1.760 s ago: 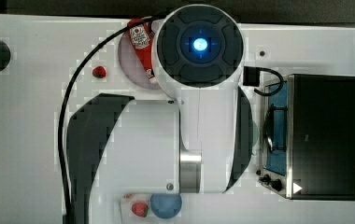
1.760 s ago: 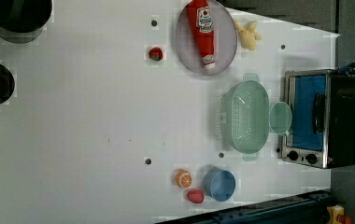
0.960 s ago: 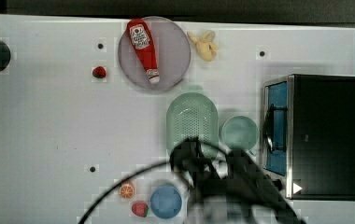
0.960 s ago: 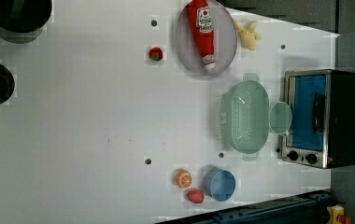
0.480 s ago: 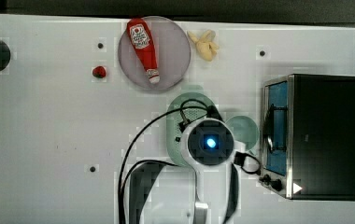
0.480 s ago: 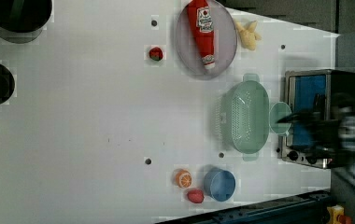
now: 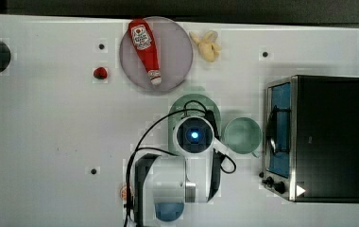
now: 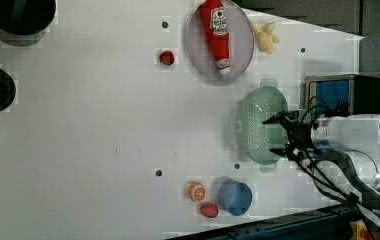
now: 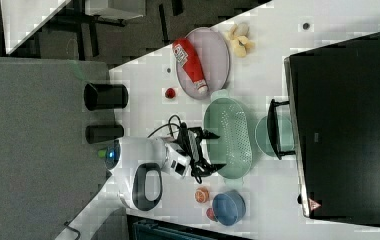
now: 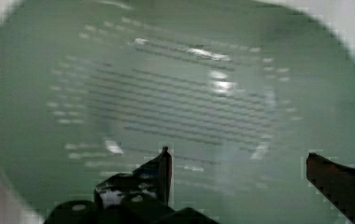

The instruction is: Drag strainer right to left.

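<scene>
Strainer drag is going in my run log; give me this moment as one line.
phase: approach | gripper: open, over strainer, contact unclear | strainer: beside mug, near toaster oven | drag: not begun

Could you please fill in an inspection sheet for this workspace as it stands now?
Surface: white table, a few dark dots on it.
Job's things: sage-green strainer upright beside the green mug.
Clutter: ketchup bottle lying on the grey-lilac plate; toaster oven; blue bowl; small toy fruits near the blue bowl; black containers at the left view's left edge.
Grippers: gripper open, over the strainer.
Cables: black cable looping from the wrist.
Surroundings: dark floor past the table edge.
</scene>
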You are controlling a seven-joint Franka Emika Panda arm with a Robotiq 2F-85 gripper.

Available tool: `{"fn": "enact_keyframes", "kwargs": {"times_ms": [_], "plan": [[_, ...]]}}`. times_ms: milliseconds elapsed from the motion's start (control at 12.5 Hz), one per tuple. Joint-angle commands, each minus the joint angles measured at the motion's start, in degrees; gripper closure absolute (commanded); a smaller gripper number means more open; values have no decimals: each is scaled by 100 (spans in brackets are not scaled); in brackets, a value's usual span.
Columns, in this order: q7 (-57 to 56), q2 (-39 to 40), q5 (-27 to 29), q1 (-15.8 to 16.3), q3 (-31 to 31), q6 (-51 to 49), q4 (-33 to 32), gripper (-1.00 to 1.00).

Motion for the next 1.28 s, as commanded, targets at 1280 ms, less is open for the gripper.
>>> {"fn": "enact_keyframes", "kwargs": {"times_ms": [1280], "plan": [[2234,1177,14,1130,103,1257,116,-100]]}}
